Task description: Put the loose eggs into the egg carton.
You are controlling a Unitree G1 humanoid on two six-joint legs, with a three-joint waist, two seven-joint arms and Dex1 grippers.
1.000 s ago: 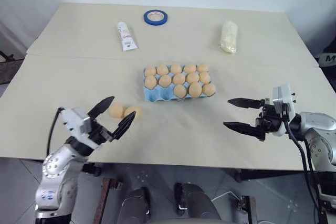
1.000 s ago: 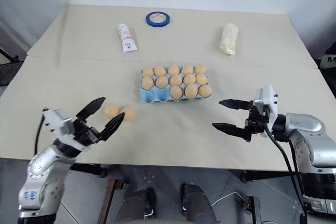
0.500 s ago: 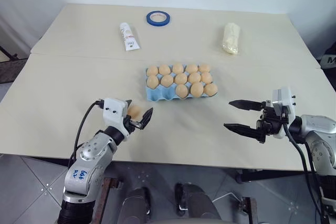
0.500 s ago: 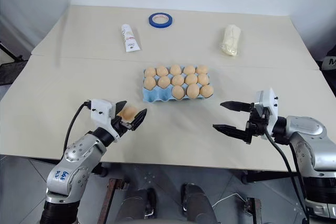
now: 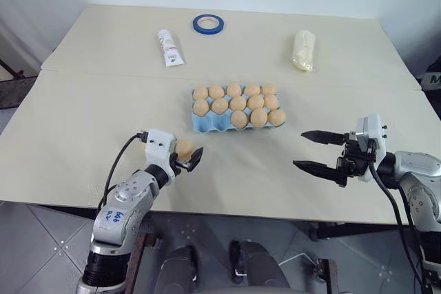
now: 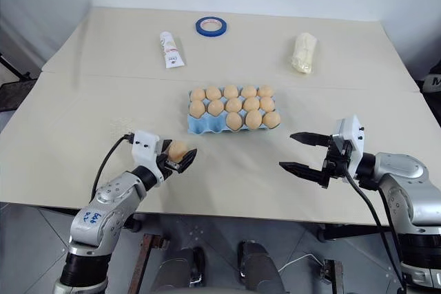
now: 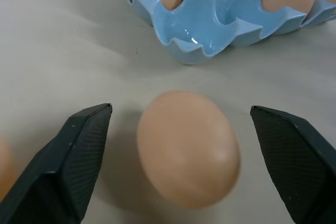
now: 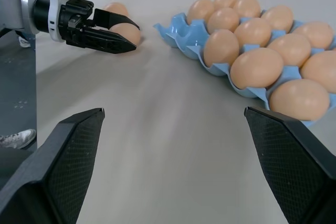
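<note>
While ribbed black left fingers (image 7: 84,156) flank a smooth oval egg (image 7: 188,148) untouched, right fingers (image 5: 324,151) gape empty

The egg carton (image 5: 207,124) sits just above the centre of the left eye frame, a light blue moulded tray without a lid, lying flat with its long side running left to right, turned slightly. It has three rows of five round cups. Tan-brown eggs fill the two upper rows and the three right-hand cups of the lowest row; the two lower-left cups stand empty. Two loose eggs lie on the tabletop at lower left of the carton. One loose egg (image 7: 188,148), smooth, oval and on its side, lies near the carton's empty corner cup. The other loose egg (image 8: 116,9) lies just beside it.
</note>
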